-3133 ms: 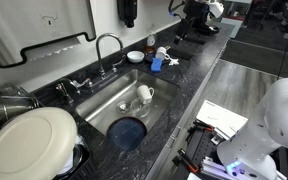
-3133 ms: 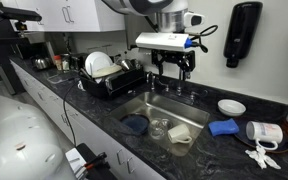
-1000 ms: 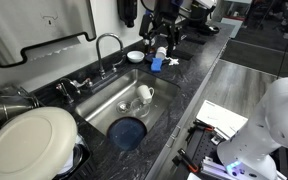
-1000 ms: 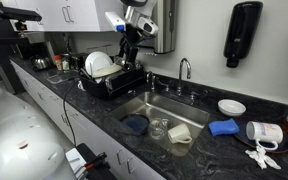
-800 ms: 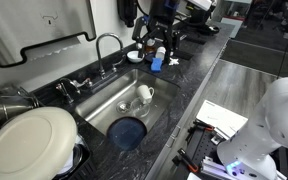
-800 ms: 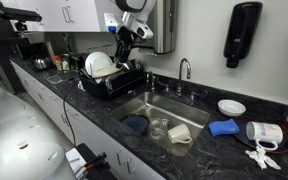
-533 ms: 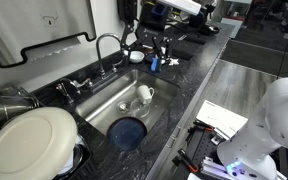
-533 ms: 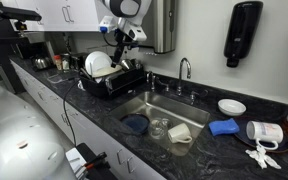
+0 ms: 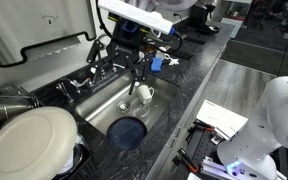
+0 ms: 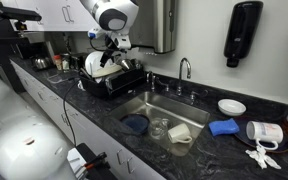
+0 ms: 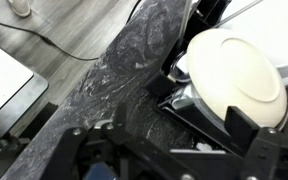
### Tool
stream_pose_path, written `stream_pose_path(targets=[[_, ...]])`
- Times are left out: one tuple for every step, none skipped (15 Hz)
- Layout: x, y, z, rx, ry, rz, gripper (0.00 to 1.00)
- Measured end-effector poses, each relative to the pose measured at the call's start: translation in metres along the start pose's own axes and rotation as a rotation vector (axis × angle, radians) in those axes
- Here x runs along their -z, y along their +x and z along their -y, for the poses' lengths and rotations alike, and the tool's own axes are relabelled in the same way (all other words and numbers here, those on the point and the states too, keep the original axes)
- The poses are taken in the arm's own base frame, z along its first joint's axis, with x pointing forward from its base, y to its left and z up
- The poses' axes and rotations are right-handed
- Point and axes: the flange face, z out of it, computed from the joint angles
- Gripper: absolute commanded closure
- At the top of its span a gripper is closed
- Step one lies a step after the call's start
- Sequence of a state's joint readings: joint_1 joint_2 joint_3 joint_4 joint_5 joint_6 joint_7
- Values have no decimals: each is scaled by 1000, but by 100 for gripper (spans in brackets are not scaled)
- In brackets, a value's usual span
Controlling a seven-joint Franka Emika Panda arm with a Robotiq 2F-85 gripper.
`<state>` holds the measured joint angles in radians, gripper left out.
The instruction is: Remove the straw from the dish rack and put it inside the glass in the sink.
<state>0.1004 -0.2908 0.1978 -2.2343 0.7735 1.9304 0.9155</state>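
The dish rack is dark-framed and holds a large white plate. The plate also shows in the wrist view, over the rack's frame, and in an exterior view. My gripper hangs open and empty just above the rack; it also shows in an exterior view and in the wrist view. The straw cannot be made out in any view. The glass is a small clear tumbler inside the steel sink. It also shows in the sink in an exterior view.
A dark blue bowl lies in the sink near the glass. The curved faucet stands behind the basin. A blue object, a white dish and steel pots sit on the dark speckled countertop.
The arm has swung from above the sink to the dish rack. The gripper now hangs right over the rack and plate.
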Motion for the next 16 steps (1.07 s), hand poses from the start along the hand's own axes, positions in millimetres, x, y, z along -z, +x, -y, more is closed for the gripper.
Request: stream_pose_path(targets=[[-6,-4,3,-10,17,35,0],[-11,-8,6,-18,30,67,0],[-16,-11,7,-26,39,97,0],[-21,-13,9,-34,45,122,0],[-27,-16,10,-40,48,148,0],[-34,-19,12,-42,47,169,0],[-40,-21,13,-44,45,186,0],[-47,-24,14,-44,40,199,0],[-53,-25,15,-44,36,208,0],[-60,-27,16,-42,31,214,0],[-65,-29,17,-40,27,217,0],[-71,-31,17,-38,21,218,0],[-76,-32,18,-35,15,218,0],[-81,-34,19,-32,10,218,0],[-87,-35,20,-29,7,216,0],[-92,-36,22,-26,5,213,0]])
